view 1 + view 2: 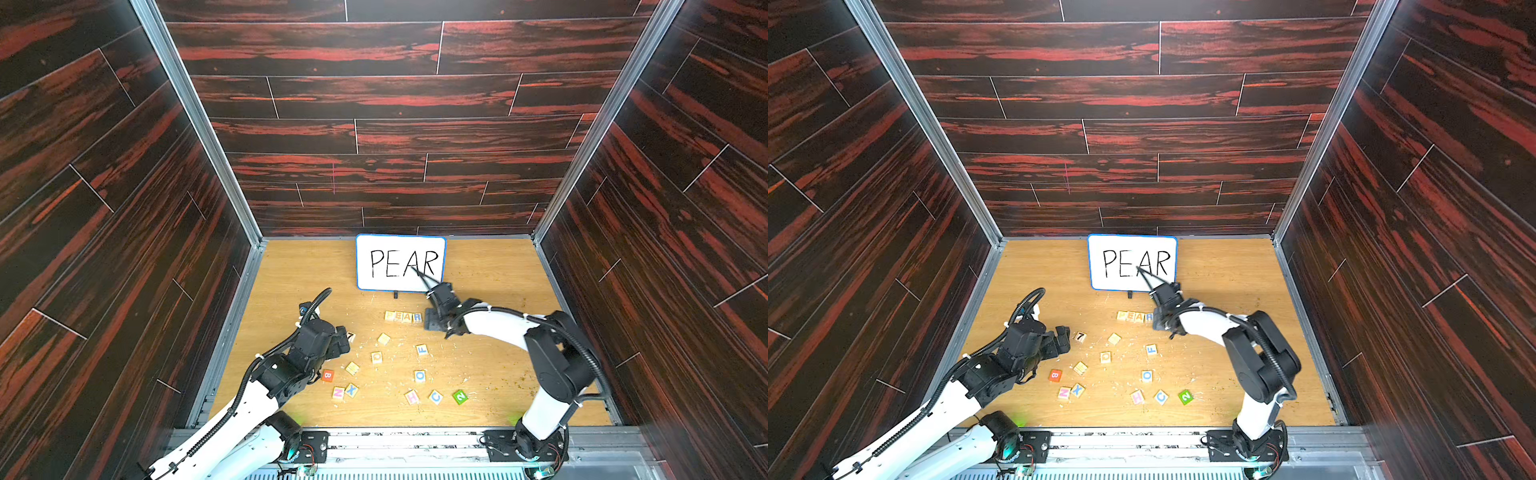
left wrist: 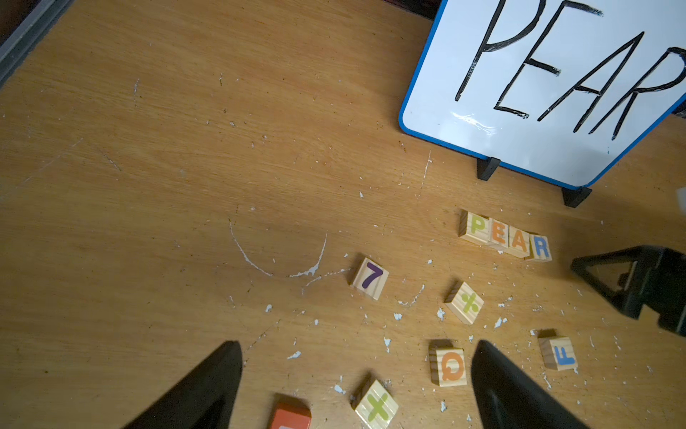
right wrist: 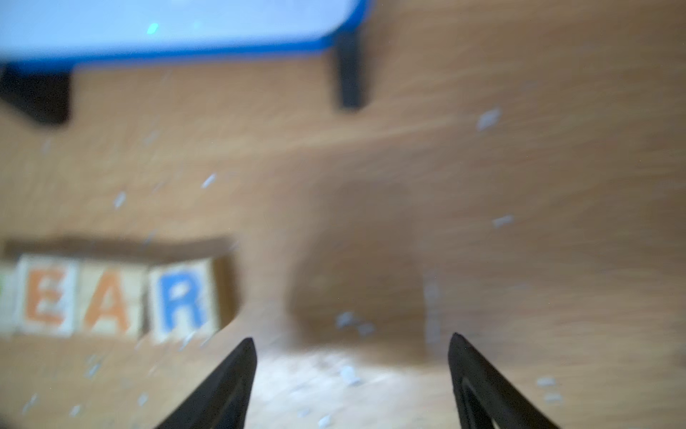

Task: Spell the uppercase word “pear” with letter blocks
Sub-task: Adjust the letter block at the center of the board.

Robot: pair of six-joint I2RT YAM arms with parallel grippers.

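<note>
Letter blocks (image 2: 505, 237) lie in one row on the wooden table (image 1: 299, 270), near the middle of its far edge and just in front of the whiteboard (image 1: 401, 262). Their faces are up and their sides touch, so the row reads P, E, A, R under the same word written on the board (the R may sit a shade askew, though the blur makes that hard to call). By that reading the word looks spelled. The right gripper (image 3: 352, 340) hangs just beside the R end, jaws apart and holding nothing, clear of the block as far as the pictures show. The left gripper (image 2: 358, 343) is spread wide and empty toward the left edge, over the loose blocks. Those spares, such as the 7 block (image 2: 370, 278), the F block (image 2: 558, 354) and the green 2 block (image 1: 460, 396), lie scattered toward the near edge, well apart from the row, so nothing crowds it
</note>
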